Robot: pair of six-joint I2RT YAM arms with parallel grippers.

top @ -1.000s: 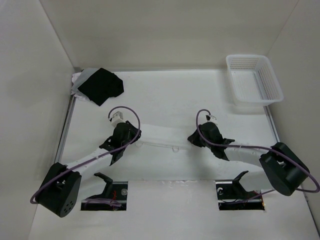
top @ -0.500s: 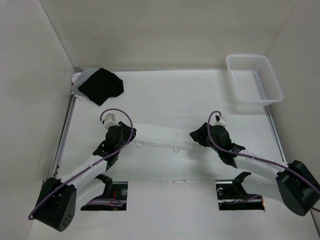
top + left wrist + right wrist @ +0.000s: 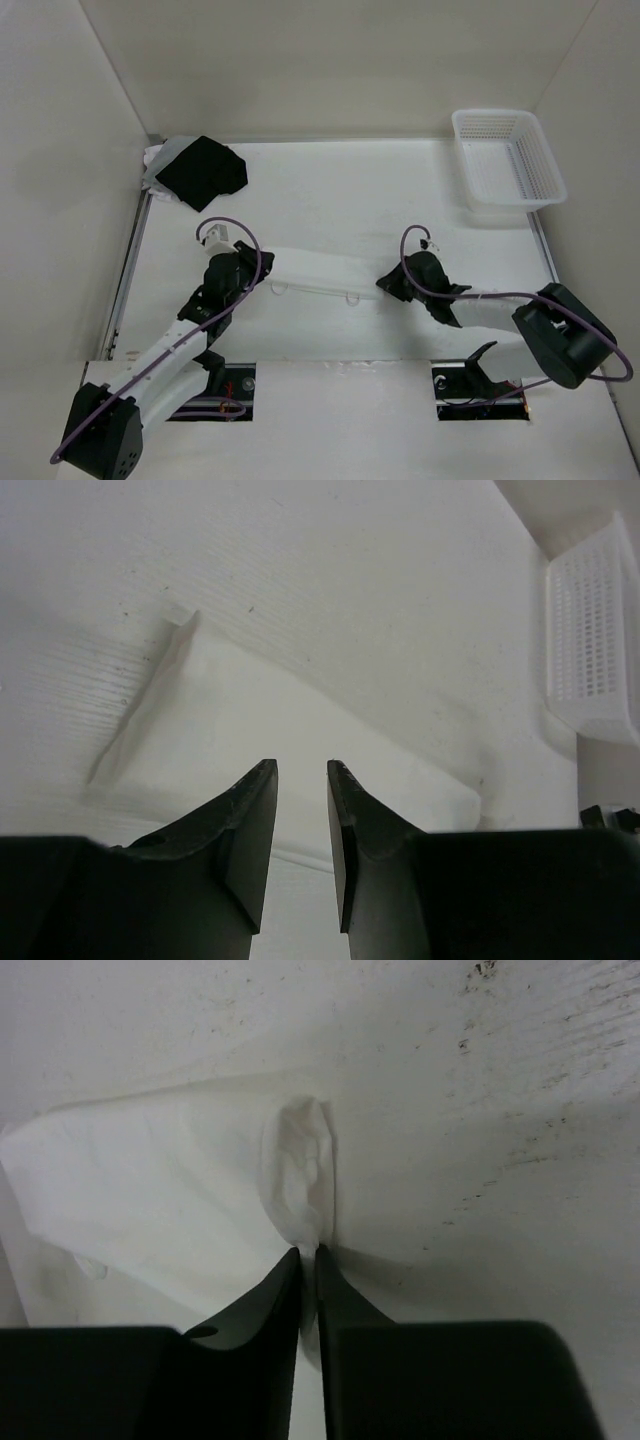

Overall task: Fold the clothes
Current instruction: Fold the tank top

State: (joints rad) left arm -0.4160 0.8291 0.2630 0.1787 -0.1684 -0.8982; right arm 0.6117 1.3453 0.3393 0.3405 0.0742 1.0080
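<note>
Jaws of the left gripper stand a little apart with nothing between them, poised just above the left end of the clothes; those of the right gripper are all but closed, their tips pinching a bunched ridge of the white fabric at the garment's right end; the clothes lie as a long, narrow folded strip across the middle of the table, stretched between the two arms, with two thin strap loops showing along the near edge; farther back, a black cloth sits crumpled in the far left corner; a white mesh basket stands in the far right corner, well apart from the garment.
</note>
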